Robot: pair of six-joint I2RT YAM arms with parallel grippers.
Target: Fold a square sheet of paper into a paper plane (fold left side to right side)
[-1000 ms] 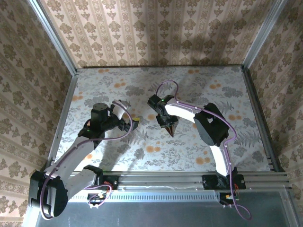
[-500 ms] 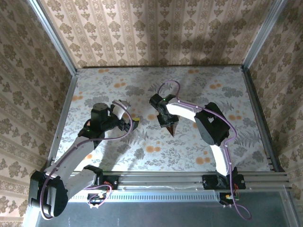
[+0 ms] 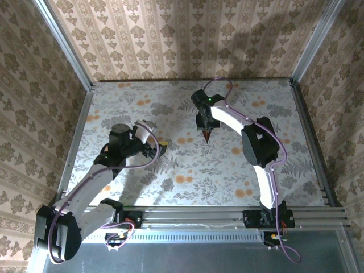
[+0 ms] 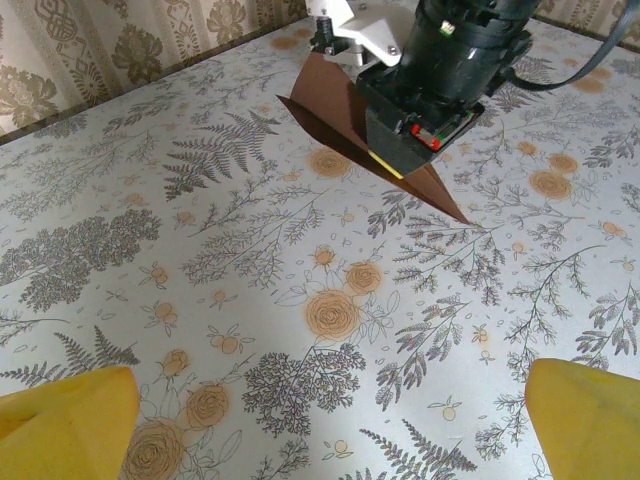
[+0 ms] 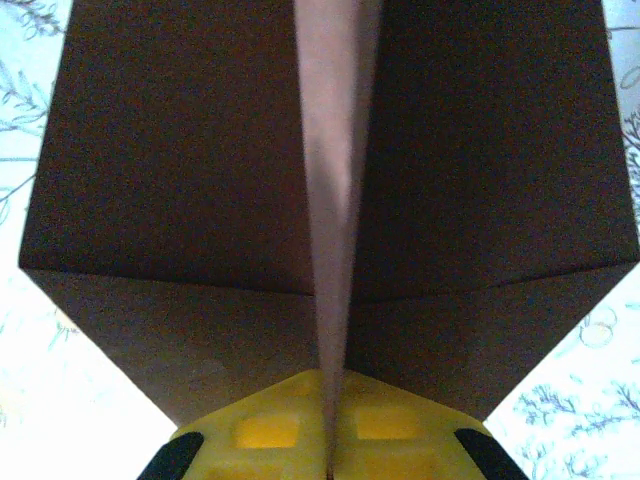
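The paper plane is pinched at its ridge by the right gripper near the middle of the table; the left gripper stands open, empty.

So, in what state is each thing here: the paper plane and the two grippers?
paper plane: folded into a pointed dart, held by its centre ridge.
right gripper: shut on the paper plane.
left gripper: open, holding nothing, apart from the paper plane.
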